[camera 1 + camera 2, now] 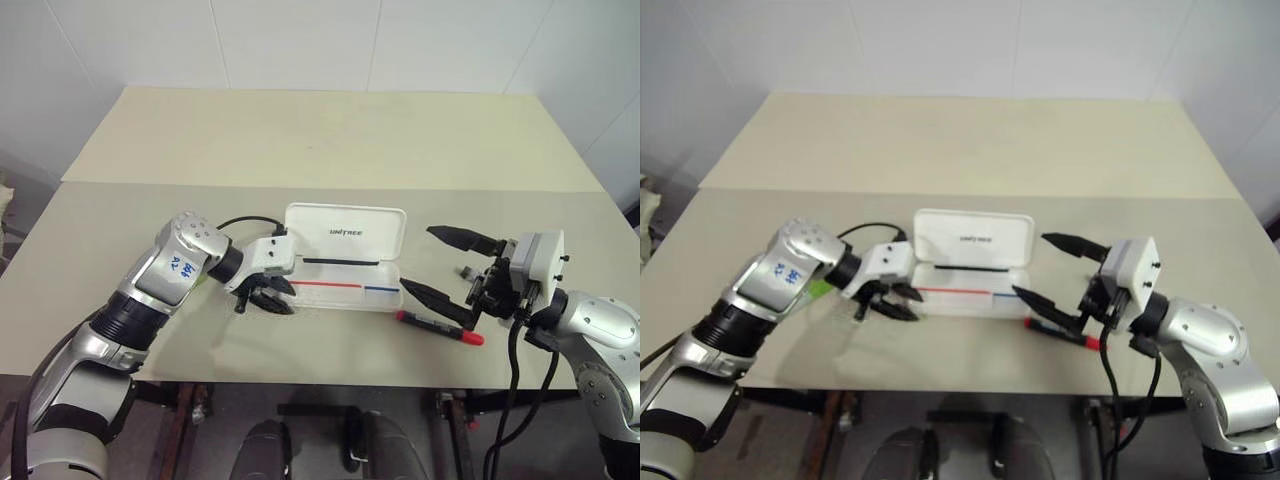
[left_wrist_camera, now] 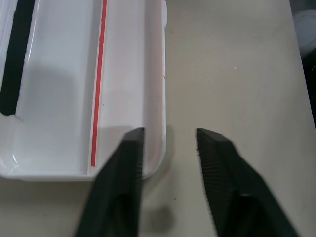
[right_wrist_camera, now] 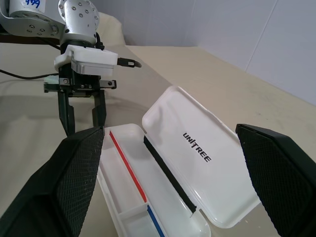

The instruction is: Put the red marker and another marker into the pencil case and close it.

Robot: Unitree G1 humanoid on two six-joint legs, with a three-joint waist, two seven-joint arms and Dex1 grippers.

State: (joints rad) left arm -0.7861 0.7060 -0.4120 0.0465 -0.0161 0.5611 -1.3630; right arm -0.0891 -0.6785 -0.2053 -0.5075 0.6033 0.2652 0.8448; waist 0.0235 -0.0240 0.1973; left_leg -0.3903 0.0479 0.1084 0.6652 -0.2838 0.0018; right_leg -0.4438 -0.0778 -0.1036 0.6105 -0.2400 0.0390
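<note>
The white pencil case (image 1: 345, 292) lies open mid-table, its lettered lid (image 1: 346, 232) folded back and thin red and blue stripes inside the tray. The red marker (image 1: 441, 328) lies on the table just in front of the case's right end. A green marker (image 1: 820, 290) peeks out from behind my left arm, mostly hidden. My left gripper (image 1: 265, 297) is open at the case's left end, pointing down, one finger (image 2: 129, 163) over the tray's rim and the other over the table, holding nothing. My right gripper (image 1: 450, 268) is wide open and empty, held level just right of the case, above the red marker.
The beige table (image 1: 330, 140) has a seam across it behind the case. Its front edge (image 1: 330, 380) runs close below the red marker and both grippers. A black cable (image 1: 245, 222) loops from my left wrist near the lid's left corner.
</note>
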